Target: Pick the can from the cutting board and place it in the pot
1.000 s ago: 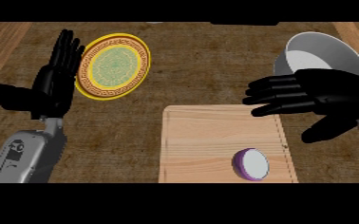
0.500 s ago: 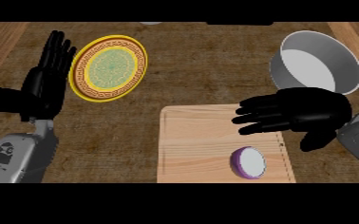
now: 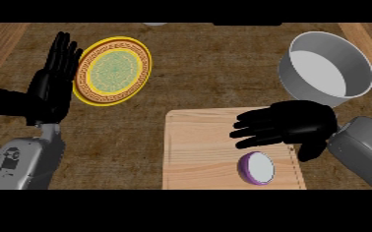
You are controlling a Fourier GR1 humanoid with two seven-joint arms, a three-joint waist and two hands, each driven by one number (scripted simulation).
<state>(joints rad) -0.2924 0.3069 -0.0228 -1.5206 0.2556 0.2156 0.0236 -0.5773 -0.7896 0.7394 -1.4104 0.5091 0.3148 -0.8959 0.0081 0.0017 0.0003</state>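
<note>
A purple can [image 3: 257,168] with a white top stands on the wooden cutting board [image 3: 196,152], near its lower right corner. My right hand [image 3: 291,127] hovers open over the board just above the can, fingers pointing left, apart from it. The grey pot [image 3: 327,73] with a pale inside sits at the upper right, beyond the board. My left hand [image 3: 51,81] rests open at the left edge, fingers up.
A yellow plate [image 3: 112,71] with a green middle and a patterned brown ring lies at the upper left, beside my left hand. The brown counter [image 3: 210,64] stretches between plate and pot.
My right hand has moved down and toward me, from beside the pot to over the board just above the can. The view has barely shifted, so plate and pot sit almost where they were.
</note>
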